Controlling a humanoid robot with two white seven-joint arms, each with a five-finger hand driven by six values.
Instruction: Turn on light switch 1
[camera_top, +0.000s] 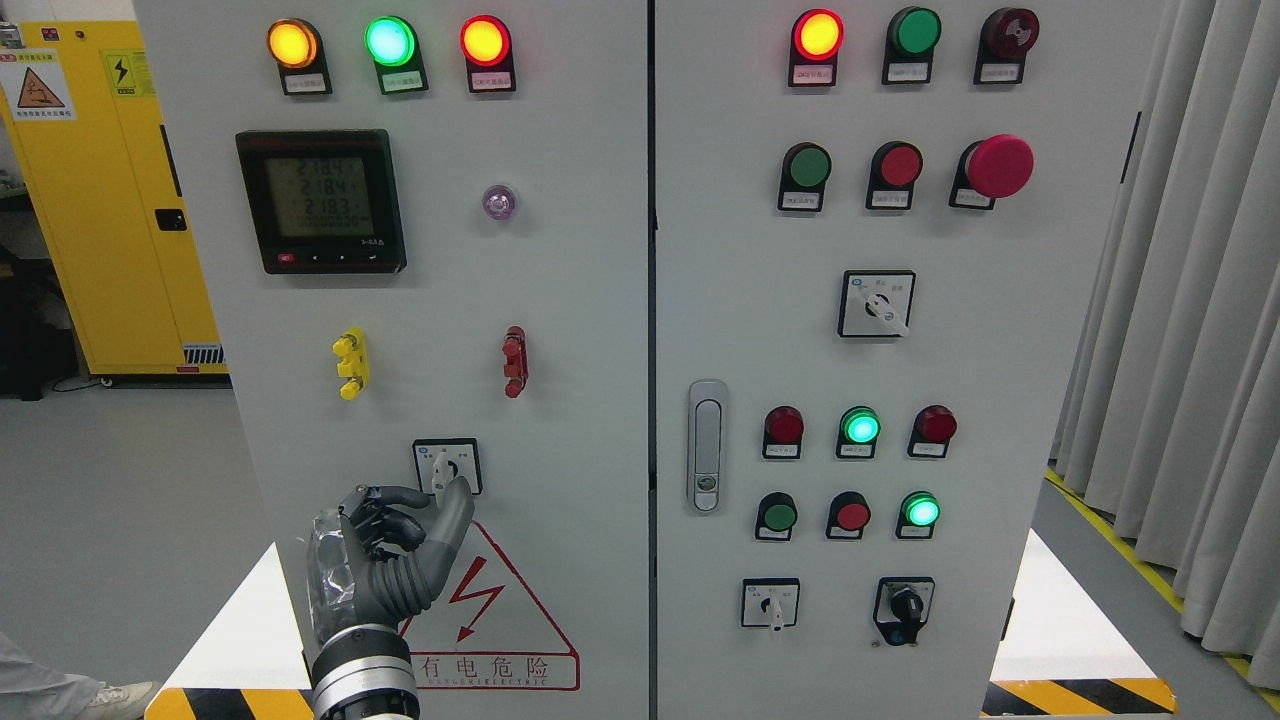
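Facing a grey two-door control cabinet (590, 300); items entered from largest to smallest, as I read them from the remote station.

1. Left door: digital meter (320, 200) at 10 o'clock of the door face, three lit pilot lamps above it, yellow and red terminal posts mid-door, red hazard triangle (500, 610) at 6 o'clock.
2. Right door: lamps, push-buttons, a red mushroom stop (998, 165) at 1 o'clock, several rotary selectors, a latch handle on its left margin.
3. Left hand (395, 560): enters from 7 o'clock of the view. Thumb extended upward, its tip touching or just beside the selector; the forefinger reaches to the lever's other side, so the two close around it.
4. Rotary switch (447, 466): taken to be light switch 1, low on the left door, directly above the hazard triangle, at 1 o'clock from the hand. Small white lever on a square plate.

Handling note, my judgement: contact looks two-sided, thumb and forefinger on either flank of the lever, so I would rotate from the wrist slowly, keeping the fingertips square to the plate. Pushing with one tip risks slipping off. Which way is "on" I cannot read; plate markings too small.

Right hand: not in view.
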